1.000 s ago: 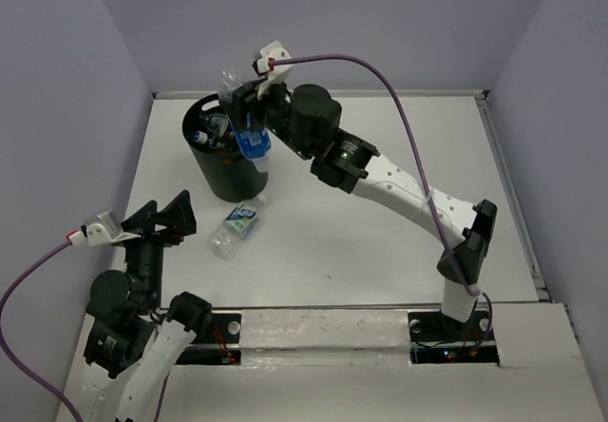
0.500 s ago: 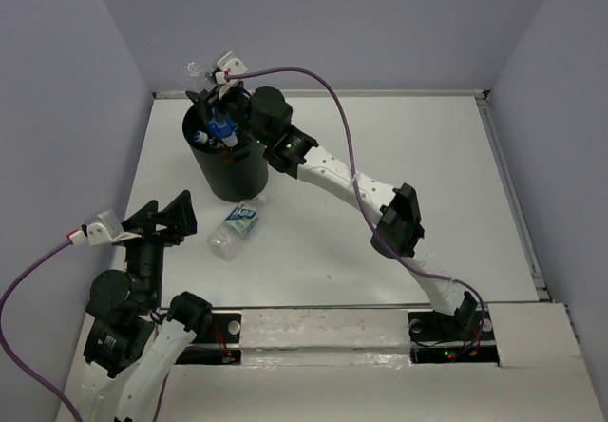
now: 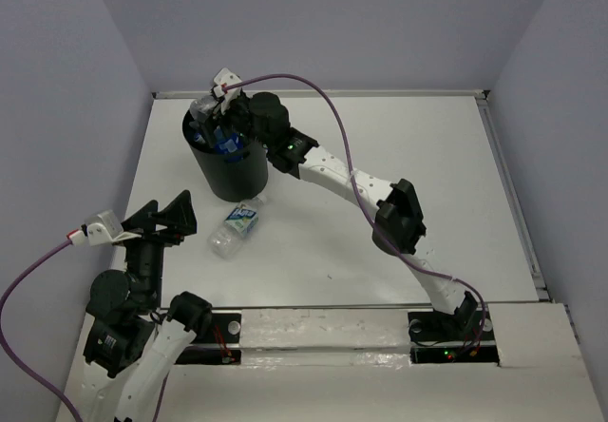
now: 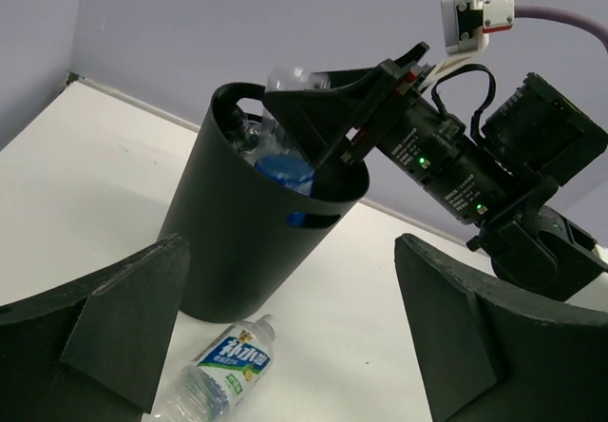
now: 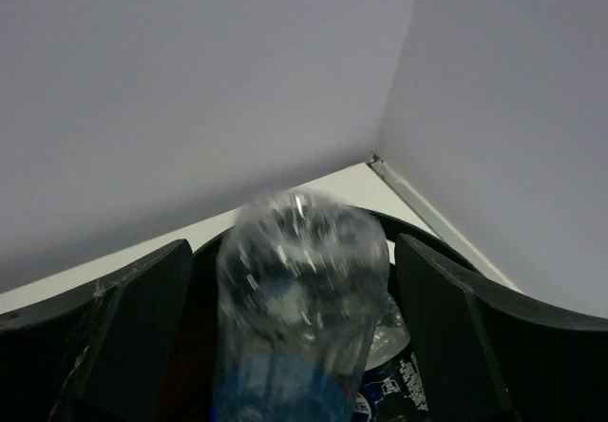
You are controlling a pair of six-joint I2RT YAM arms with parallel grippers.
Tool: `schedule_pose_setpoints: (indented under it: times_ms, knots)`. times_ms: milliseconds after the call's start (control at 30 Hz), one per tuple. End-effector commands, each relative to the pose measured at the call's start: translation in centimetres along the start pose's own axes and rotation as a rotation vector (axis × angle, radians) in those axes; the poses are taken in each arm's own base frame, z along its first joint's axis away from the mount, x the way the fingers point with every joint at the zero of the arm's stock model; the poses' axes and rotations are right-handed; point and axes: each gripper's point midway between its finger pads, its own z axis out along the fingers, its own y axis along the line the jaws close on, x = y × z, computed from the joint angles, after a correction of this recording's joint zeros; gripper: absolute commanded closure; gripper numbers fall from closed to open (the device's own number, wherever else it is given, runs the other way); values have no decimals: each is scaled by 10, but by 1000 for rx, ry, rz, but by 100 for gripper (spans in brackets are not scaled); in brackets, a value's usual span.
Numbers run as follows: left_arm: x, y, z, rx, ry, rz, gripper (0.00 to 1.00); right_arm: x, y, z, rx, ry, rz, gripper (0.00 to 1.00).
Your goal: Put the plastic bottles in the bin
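The black bin [image 3: 228, 177] stands at the far left of the table, also in the left wrist view [image 4: 237, 241]. My right gripper [image 3: 215, 121] hangs over its mouth, open. A clear bottle with a blue label [image 5: 299, 289] is blurred between the spread fingers [image 5: 142, 317], touching neither, base up over the bin [image 4: 285, 161]. A bottle with a dark label lies inside below it. Another clear bottle with a blue and green label [image 3: 235, 227] lies on the table in front of the bin [image 4: 223, 370]. My left gripper [image 3: 163, 215] is open and empty, near that bottle.
The white table [image 3: 380, 156] is walled by purple panels at the back and sides. The right arm [image 3: 380, 199] stretches diagonally across the middle, its purple cable looping above. A raised lip [image 3: 503, 175] runs along the right edge.
The right gripper has gone from shut to open over the bin and let go of the blue-labelled bottle, which now drops into it. The left arm has not moved.
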Motion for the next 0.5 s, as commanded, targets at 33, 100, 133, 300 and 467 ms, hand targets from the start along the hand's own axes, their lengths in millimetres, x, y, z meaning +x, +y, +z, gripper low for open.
schedule_pose_setpoints:
  times_ms: [33, 100, 133, 300, 467]
  knots:
    - [-11, -3, 2, -1, -36, -13, 1, -30, 18, -1, -72, -50, 34, 1]
    - [-10, -3, 3, -4, -35, -11, 1, -50, 14, -4, -55, -80, 53, 1]
    - [-9, -2, 4, -7, -32, -7, 1, -55, 11, -6, -39, -80, 64, 0]
    - [-8, -2, 5, -13, -27, -3, 1, -93, -5, -28, 69, -101, 185, 0]
    - [-8, -3, 6, -13, -27, -3, 1, -110, -31, -79, 260, -109, 344, 0]
